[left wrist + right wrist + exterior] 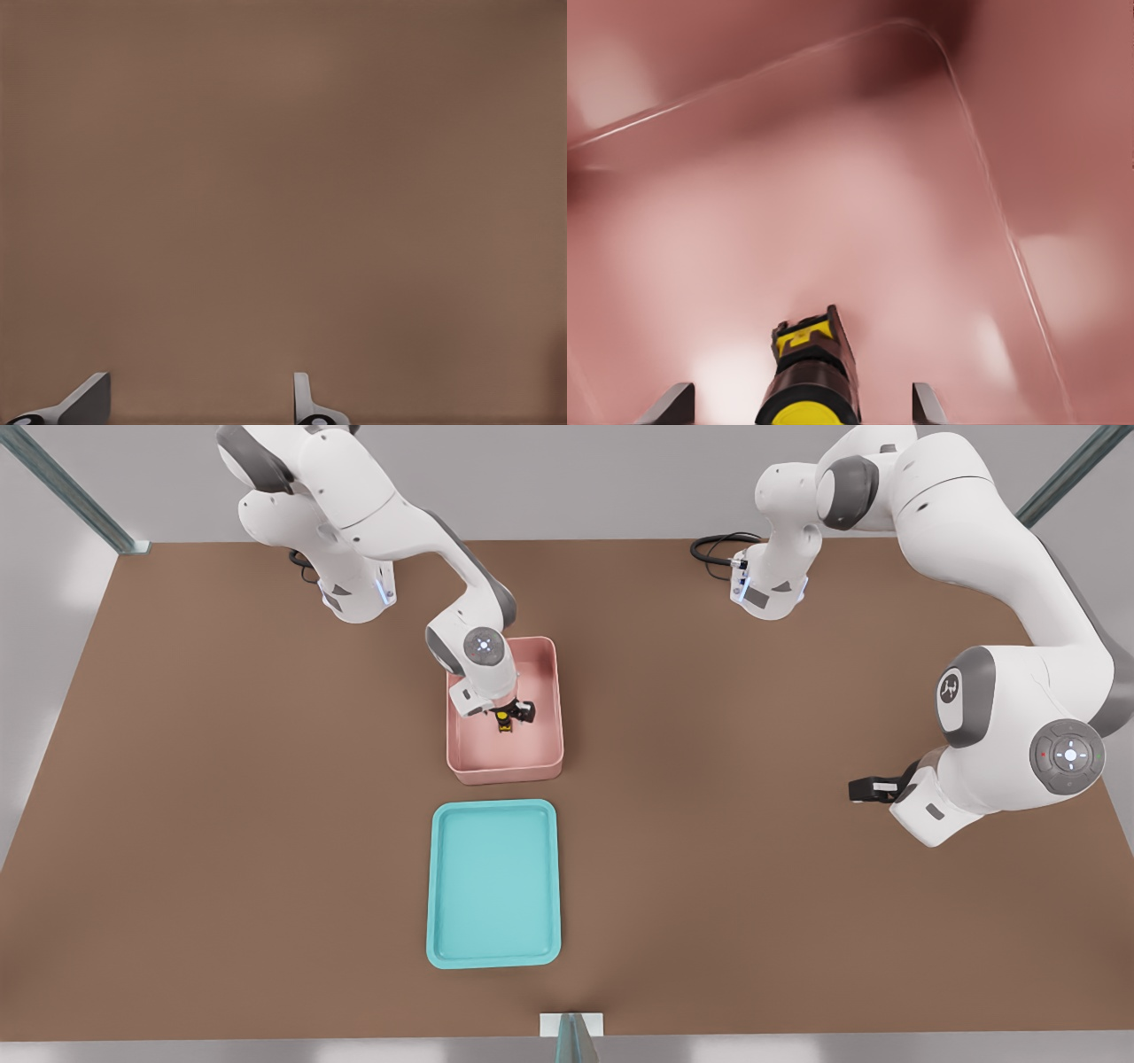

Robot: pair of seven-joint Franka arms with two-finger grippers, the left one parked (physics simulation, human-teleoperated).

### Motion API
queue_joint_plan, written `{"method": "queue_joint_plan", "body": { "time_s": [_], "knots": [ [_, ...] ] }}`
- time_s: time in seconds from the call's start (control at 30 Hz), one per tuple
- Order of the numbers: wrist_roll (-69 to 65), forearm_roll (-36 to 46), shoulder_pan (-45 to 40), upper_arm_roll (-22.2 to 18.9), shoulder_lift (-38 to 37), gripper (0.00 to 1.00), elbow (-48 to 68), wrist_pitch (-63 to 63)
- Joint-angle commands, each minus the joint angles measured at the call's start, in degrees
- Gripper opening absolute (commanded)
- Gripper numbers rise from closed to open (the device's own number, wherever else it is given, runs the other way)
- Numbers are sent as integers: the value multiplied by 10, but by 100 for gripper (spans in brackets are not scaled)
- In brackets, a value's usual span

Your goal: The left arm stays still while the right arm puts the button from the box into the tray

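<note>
Sitting spot: the button (806, 376) lies on the floor of the pink box (547, 691).
Why there: it waits to be picked up.
Gripper (512, 715): down inside the box, over the button.
Fingers (926, 405): apart, one each side, not touching it.
Tray (443, 886): just beside the box, with nothing in it.

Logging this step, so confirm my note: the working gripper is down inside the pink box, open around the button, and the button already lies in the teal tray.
One part is wrong. The front view shows the button in the pink box, between the fingers of the open gripper; nothing lies in the teal tray. The rest holds.
</note>
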Motion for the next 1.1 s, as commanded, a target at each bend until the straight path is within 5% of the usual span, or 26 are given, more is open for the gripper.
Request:
{"method": "queue_joint_plan", "body": {
  "time_s": [0.0, 0.07, 0.23, 0.3, 0.4, 0.8, 1.07],
  "knots": [
    [50, 0, -1, 0, 0, 78, -1, 5],
    [52, 0, -1, -1, -1, 62, -1, 5],
    [52, 0, -4, -1, 1, 62, -4, 15],
    [53, 0, -4, -1, 1, 48, -4, 15],
    [52, 0, -4, -1, 1, 41, -4, 14],
    [61, 4, -49, -9, -85, 42, 83, -134],
    [34, 0, -134, -8, 2, 42, 300, -258]
  ]
}}
